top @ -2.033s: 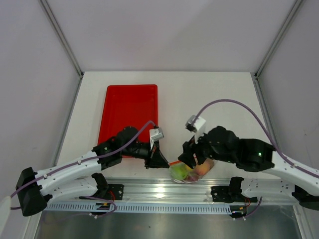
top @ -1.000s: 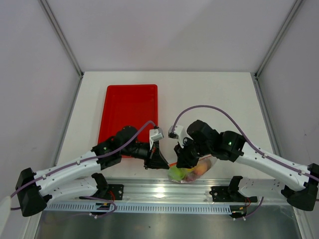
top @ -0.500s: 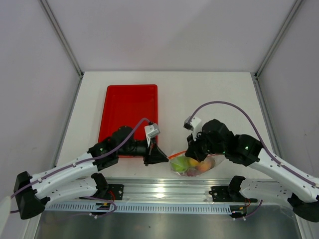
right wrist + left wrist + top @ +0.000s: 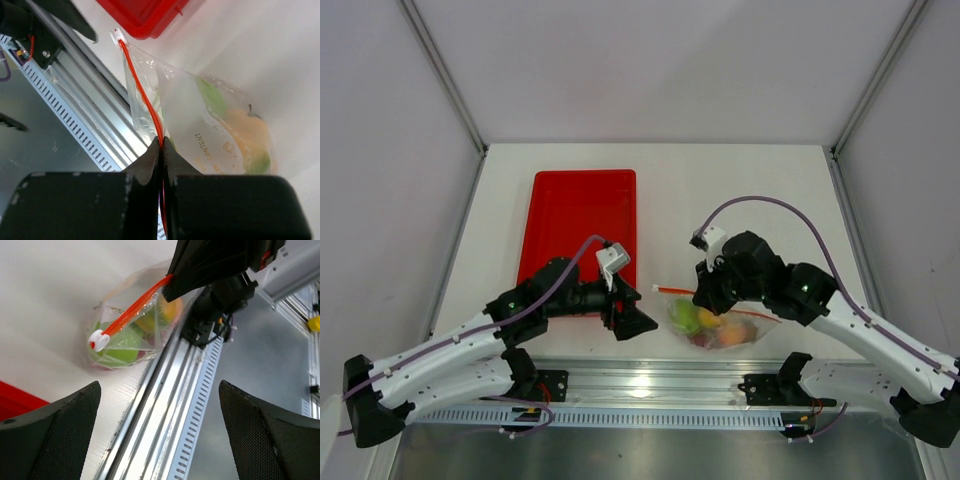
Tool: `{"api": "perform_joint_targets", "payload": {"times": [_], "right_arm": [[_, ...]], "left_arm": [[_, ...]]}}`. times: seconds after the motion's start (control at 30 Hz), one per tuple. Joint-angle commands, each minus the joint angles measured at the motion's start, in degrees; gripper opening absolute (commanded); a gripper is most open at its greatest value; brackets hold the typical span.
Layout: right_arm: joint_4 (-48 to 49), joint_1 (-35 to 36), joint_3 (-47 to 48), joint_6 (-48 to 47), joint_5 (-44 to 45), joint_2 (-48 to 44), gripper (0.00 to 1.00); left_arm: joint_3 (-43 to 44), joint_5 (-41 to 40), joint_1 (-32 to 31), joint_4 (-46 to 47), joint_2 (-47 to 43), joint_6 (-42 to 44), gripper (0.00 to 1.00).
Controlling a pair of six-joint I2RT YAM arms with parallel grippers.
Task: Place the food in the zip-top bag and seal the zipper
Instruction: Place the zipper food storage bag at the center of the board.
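We've got right jaws clamped on the zipper [image 4: 135,308], left jaws wide open, empty. The bag [image 4: 745,330] of fruit [image 4: 686,318] sits at the near edge of the bench [image 4: 770,200]; one tug could drag it off.

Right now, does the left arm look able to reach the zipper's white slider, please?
Probably yes: the left gripper is open and faces the slider with nothing between them; the right gripper pinches the zipper further along, leaving that end free.
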Motion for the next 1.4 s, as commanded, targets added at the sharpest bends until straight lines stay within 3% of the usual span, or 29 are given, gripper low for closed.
{"api": "perform_joint_targets", "payload": {"times": [0.0, 0.23, 0.5, 0.67, 0.77, 1.0, 1.2, 1.23, 1.3, 1.33, 1.37], "right_arm": [[3.3, -4.65, 1.92, 2.36, 1.01, 2.38, 0.0], [5.32, -19.69, 9.2, 1.84, -7.07, 13.8, 0.0], [12.26, -34.19, 13.09, 0.61, -15.94, 29.69, 0.0], [17.27, -44.55, 15.19, -0.71, -22.28, 35.69, 0.0], [19.38, -48.52, 17.57, -1.5, -24.83, 39.03, 0.0], [25.62, -51.43, 23.63, -0.28, -27.12, 46.67, 0.0], [23.96, -51.34, 29.35, 0.25, -15.97, 52.57, 0.0], [23.52, -51.43, 29.44, 0.43, -14.91, 53.01, 0.02], [22.3, -51.43, 29.35, 1.48, -10.62, 53.63, 0.26], [22.03, -51.26, 28.92, 1.57, -9.64, 53.71, 0.43], [21.76, -51.26, 28.65, 1.74, -7.89, 53.45, 0.49]], "left_arm": [[-0.2, -9.49, 0.23, 0.48, -6.44, -1.93, 0.99], [-4.42, -12.15, 0.23, 2.15, -14.89, -3.34, 0.99], [-9.08, -7.94, 0.23, 8.82, -15.43, -8.52, 1.0], [-11.98, -4.51, 0.23, 17.17, -15.26, -12.13, 1.0], [-11.72, -4.86, 0.31, 16.75, -14.82, -11.25, 0.99], [-11.46, -4.51, 0.23, 19.82, -12.71, -10.63, 0.99], [-12.16, -4.24, 0.23, 20.78, -11.48, -11.16, 1.0], [-12.42, -4.42, 0.23, 20.7, -11.48, -11.07, 1.0], [-12.25, -4.86, 0.23, 20.09, -11.3, -10.99, 1.0], [-12.07, -5.03, 0.23, 19.65, -11.21, -10.9, 1.0], [-11.99, -5.12, 0.23, 19.47, -11.12, -10.9, 0.99]]}}
